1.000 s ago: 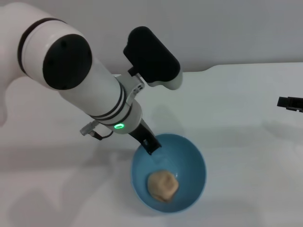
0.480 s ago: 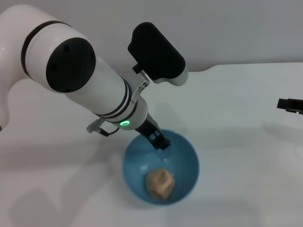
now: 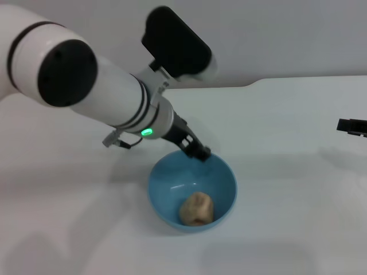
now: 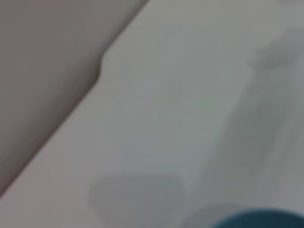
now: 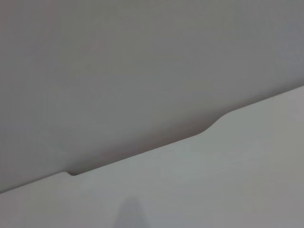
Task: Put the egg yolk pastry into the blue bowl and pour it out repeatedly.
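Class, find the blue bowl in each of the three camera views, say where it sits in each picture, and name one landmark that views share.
Head view: the blue bowl sits low in the centre, with the left gripper at its far rim and the egg yolk pastry inside.
Left wrist view: only a sliver of its rim shows at the bottom edge.
Right wrist view: not in it.
Shared landmark: the notch in the table's far edge.
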`<control>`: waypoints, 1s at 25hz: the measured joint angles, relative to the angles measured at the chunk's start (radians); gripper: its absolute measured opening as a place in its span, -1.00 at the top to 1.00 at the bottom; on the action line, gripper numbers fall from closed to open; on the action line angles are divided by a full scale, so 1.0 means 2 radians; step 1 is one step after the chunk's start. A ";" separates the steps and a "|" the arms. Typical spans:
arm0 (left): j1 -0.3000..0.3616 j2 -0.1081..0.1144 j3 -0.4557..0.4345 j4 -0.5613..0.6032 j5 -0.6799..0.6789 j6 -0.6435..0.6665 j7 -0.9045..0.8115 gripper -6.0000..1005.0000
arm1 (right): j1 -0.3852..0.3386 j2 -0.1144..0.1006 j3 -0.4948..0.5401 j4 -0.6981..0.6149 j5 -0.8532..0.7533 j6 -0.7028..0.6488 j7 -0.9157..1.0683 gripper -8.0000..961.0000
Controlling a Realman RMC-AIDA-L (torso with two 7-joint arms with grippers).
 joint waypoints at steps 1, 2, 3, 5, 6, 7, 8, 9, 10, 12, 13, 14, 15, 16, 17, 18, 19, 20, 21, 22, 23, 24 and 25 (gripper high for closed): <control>0.004 0.000 -0.007 0.003 0.000 0.006 0.000 -0.39 | 0.000 0.000 0.000 0.000 0.000 -0.001 -0.003 0.35; 0.008 0.001 -0.013 0.006 0.000 0.012 0.001 -0.43 | 0.001 0.001 0.000 0.000 0.000 -0.002 -0.005 0.35; 0.015 0.001 -0.022 0.010 0.000 0.020 0.001 -0.45 | 0.001 0.001 -0.001 0.000 -0.001 -0.004 -0.007 0.35; 0.033 0.002 -0.038 0.024 0.000 0.045 0.002 -0.49 | 0.003 0.002 -0.005 -0.001 -0.002 -0.013 -0.013 0.36; 0.045 0.002 -0.045 0.031 0.000 0.061 0.004 -0.51 | 0.003 0.002 -0.008 -0.001 -0.002 -0.020 -0.017 0.36; 0.061 0.002 -0.052 0.041 -0.002 0.085 0.007 -0.53 | 0.003 0.003 -0.010 -0.001 -0.002 -0.029 -0.021 0.36; 0.079 0.003 -0.058 0.051 -0.003 0.110 0.012 -0.53 | 0.003 0.004 -0.016 0.000 -0.002 -0.045 -0.025 0.36; 0.098 0.003 -0.060 0.061 -0.006 0.136 0.016 -0.53 | 0.003 0.004 -0.028 0.004 -0.002 -0.066 -0.027 0.36; 0.128 0.003 -0.062 0.072 -0.013 0.189 0.025 -0.53 | 0.004 0.004 -0.040 0.007 -0.002 -0.082 -0.028 0.36; 0.179 0.003 -0.056 0.081 -0.029 0.282 0.039 -0.53 | 0.003 0.004 -0.074 0.011 -0.004 -0.124 -0.028 0.36; 0.202 0.003 -0.052 0.082 -0.038 0.331 0.046 -0.53 | 0.002 0.004 -0.094 0.011 -0.004 -0.146 -0.029 0.36; 0.220 0.004 -0.046 0.081 -0.045 0.371 0.051 -0.53 | 0.000 0.004 -0.109 0.009 -0.004 -0.165 -0.032 0.36; 0.239 0.004 -0.041 0.079 -0.051 0.410 0.056 -0.53 | -0.001 0.004 -0.124 0.008 -0.004 -0.184 -0.035 0.36; 0.252 0.005 -0.036 0.077 -0.053 0.438 0.058 -0.53 | -0.001 0.004 -0.136 0.007 -0.004 -0.201 -0.038 0.36; 0.268 0.005 -0.030 0.073 -0.054 0.467 0.059 -0.53 | -0.001 0.004 -0.147 0.006 -0.004 -0.217 -0.041 0.36; 0.277 0.005 -0.027 0.070 -0.054 0.484 0.059 -0.53 | -0.001 0.004 -0.155 0.006 -0.004 -0.231 -0.042 0.36; 0.286 0.005 -0.023 0.064 -0.054 0.507 0.059 -0.53 | -0.001 0.004 -0.163 0.006 -0.004 -0.244 -0.045 0.36; 0.293 0.005 -0.019 0.057 -0.054 0.529 0.058 -0.53 | 0.000 0.004 -0.170 0.006 -0.005 -0.258 -0.050 0.36; 0.297 0.005 -0.016 0.051 -0.054 0.544 0.057 -0.53 | 0.000 0.004 -0.177 0.006 -0.005 -0.271 -0.057 0.36; 0.303 0.005 -0.009 0.039 -0.054 0.568 0.054 -0.53 | 0.000 0.004 -0.184 0.006 -0.005 -0.284 -0.065 0.36; 0.307 0.005 -0.001 0.025 -0.054 0.600 0.050 -0.53 | 0.000 0.004 -0.193 0.006 -0.005 -0.301 -0.072 0.36; 0.310 0.006 0.007 0.010 -0.054 0.632 0.044 -0.52 | -0.001 0.004 -0.200 0.005 -0.005 -0.316 -0.074 0.36; 0.312 0.006 0.016 -0.009 -0.054 0.666 0.036 -0.52 | -0.002 0.004 -0.210 0.006 -0.005 -0.335 -0.077 0.36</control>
